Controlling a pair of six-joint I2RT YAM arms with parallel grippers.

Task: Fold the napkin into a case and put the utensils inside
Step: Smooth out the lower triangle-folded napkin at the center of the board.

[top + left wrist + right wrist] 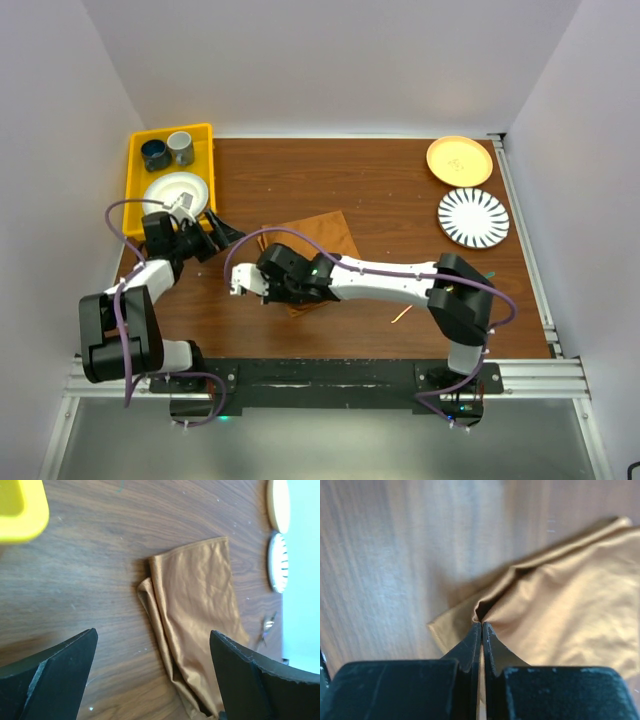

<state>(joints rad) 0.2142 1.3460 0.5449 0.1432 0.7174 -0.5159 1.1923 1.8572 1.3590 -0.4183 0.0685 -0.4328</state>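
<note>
The rust-brown napkin point(318, 238) lies partly folded and rumpled in the middle of the table. It also shows in the left wrist view point(200, 595) and the right wrist view point(570, 615). My right gripper point(287, 295) reaches across to its near-left edge, and in the right wrist view the gripper point(482, 624) is shut on a pinch of cloth. My left gripper point(226, 235) is open and empty just left of the napkin; in its wrist view the gripper point(153, 631) frames the folded edge. One thin copper utensil point(402, 314) lies right of the napkin. Another utensil point(267, 626) lies farther right.
A yellow bin point(135, 175) at the back left holds two cups and a white plate; its corner shows in the left wrist view point(20, 510). A yellow plate point(459, 160) and a striped plate point(473, 217) sit at the back right.
</note>
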